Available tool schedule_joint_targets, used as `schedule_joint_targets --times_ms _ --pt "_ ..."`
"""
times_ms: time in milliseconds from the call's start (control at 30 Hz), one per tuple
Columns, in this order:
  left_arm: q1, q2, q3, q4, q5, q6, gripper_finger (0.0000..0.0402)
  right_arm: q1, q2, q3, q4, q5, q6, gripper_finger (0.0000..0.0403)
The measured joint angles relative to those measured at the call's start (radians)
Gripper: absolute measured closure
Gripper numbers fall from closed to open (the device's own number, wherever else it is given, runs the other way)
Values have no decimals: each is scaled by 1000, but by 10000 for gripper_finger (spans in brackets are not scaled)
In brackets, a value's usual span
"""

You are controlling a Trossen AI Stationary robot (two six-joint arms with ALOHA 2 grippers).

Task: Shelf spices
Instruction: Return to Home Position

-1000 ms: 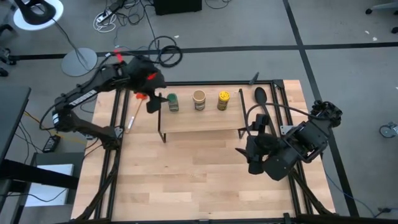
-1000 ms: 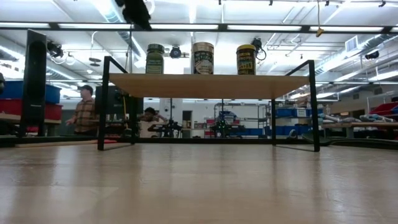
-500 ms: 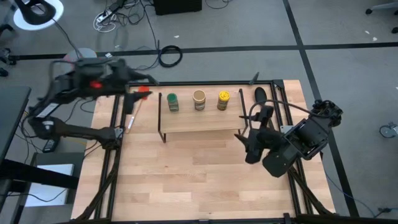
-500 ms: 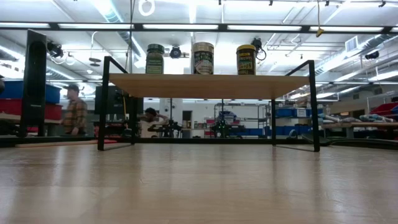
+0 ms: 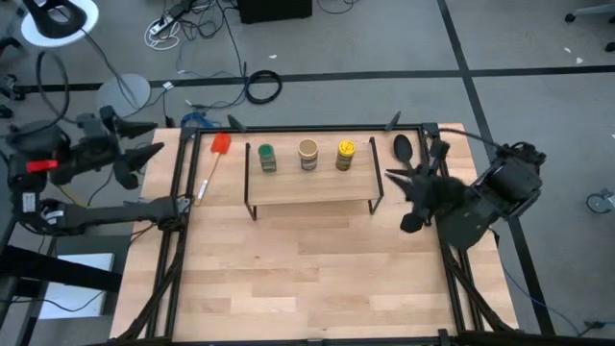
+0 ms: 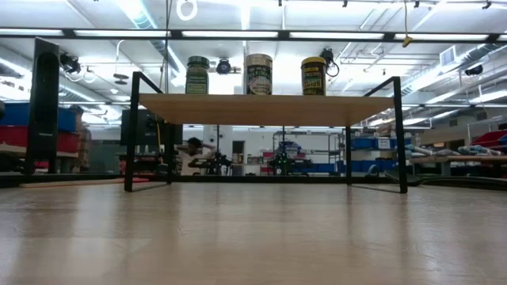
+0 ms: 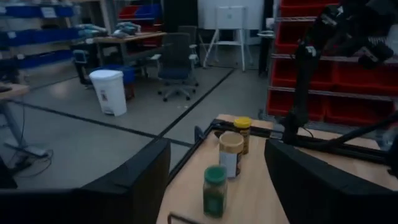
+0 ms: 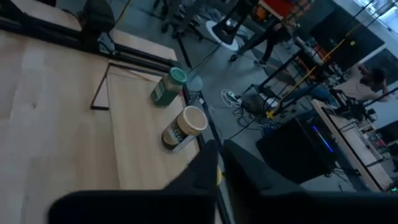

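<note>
Three spice jars stand upright in a row on the shelf [image 5: 307, 189], resting on their bases: green-lidded [image 5: 266, 158], tan-lidded [image 5: 307, 154], yellow-lidded [image 5: 345, 154]. The low view shows them [image 6: 197, 75] [image 6: 258, 74] [image 6: 314, 76] on the board [image 6: 261, 108]. My left gripper [image 5: 149, 142] is open, beyond the table's left edge, pointing toward the jars [image 7: 215, 190]. My right gripper [image 5: 392, 176] is shut, just right of the shelf's right end, with nothing in it. In the right wrist view its fingers [image 8: 219, 163] hide the yellow jar.
A red-headed spatula [image 5: 213, 159] lies on the table left of the shelf. A black spoon [image 5: 403, 147] lies right of it at the far edge. The near half of the table [image 5: 307, 279] is bare wood. People [image 6: 190, 149] are in the room behind.
My left gripper has drawn back from beside the green jar toward the table's left edge and now stands beyond it. My right gripper has gone toward the far edge, alongside the shelf's right end. The three jars have stayed in place.
</note>
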Motion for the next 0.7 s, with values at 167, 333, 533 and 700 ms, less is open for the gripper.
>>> schedule_joint_targets --times_ms 167,333,533,700 --pt "0 -174 -144 1 -46 -39 198 21 -63 0 0 24 -22 396" --pt "0 -319 -278 11 -48 -83 303 56 -173 -41 2 67 -11 401" --pt "0 -425 -379 25 -27 -92 393 102 -408 -251 1 99 92 401" --pt "0 -455 -426 32 -1 -100 399 121 -634 -526 0 96 274 402"
